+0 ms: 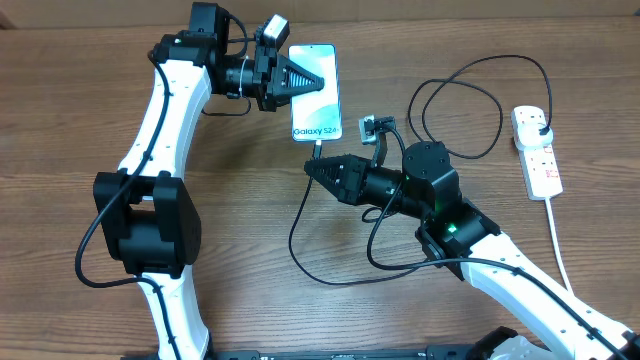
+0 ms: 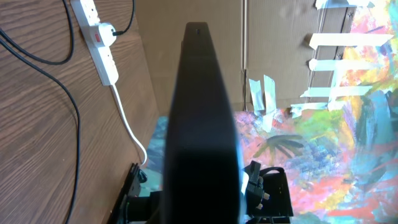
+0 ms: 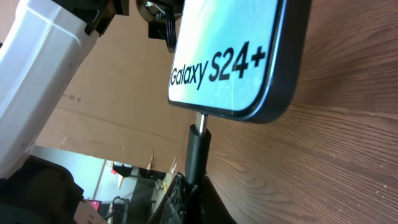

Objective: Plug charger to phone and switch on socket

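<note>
The phone (image 1: 322,110) is held up above the table, its "Galaxy S24+" end toward me. My left gripper (image 1: 305,80) is shut on its front and back; in the left wrist view the phone's dark edge (image 2: 202,124) fills the middle. My right gripper (image 1: 312,168) is shut on the charger's black connector (image 3: 198,152). Its metal tip meets the port in the phone (image 3: 230,56); I cannot tell how deep. The charger cable (image 1: 470,100) loops right to a white plug (image 1: 541,124) in the white socket strip (image 1: 543,165).
The charger's slack cable (image 1: 300,240) curls over the table under my right arm. The strip's white cord (image 1: 562,255) runs toward the front right edge. The strip also shows in the left wrist view (image 2: 106,59). Cardboard walls stand behind the table.
</note>
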### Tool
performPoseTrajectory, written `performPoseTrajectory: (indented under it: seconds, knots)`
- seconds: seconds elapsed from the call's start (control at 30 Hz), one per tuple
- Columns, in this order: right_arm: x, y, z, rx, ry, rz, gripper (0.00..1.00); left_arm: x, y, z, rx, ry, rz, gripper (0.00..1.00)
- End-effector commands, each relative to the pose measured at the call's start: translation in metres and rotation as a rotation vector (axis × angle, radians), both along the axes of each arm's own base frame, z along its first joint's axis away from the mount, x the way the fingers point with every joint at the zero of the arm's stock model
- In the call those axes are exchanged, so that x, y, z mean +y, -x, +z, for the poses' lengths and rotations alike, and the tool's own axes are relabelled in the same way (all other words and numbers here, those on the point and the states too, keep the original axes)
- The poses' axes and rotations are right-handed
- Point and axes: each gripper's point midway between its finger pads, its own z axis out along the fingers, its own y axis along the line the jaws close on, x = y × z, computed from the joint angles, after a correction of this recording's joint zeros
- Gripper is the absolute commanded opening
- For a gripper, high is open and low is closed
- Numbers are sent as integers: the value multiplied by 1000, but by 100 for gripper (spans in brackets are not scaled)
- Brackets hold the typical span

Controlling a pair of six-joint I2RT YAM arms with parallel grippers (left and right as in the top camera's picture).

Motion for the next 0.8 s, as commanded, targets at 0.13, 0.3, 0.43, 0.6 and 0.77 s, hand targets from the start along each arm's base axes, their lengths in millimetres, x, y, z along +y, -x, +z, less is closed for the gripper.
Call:
performPoseTrajectory:
  seconds: [0.13,0.3,0.43,0.6,0.77]
  knots:
    - [-3,-1,-4,13,4,-7,4,-5,6,22,-41,51,-28,4]
    - [-1,1,-3,15,1,7,4,-5,4,23,-60,54,-28,4]
    - [-1,1,-3,15,1,7,4,-5,4,23,-62,54,-28,4]
    - [-1,1,-3,15,1,7,4,-5,4,23,-62,54,-28,4]
    - [-2,1,-4,18,3,8,4,-5,4,23,-62,54,-28,4]
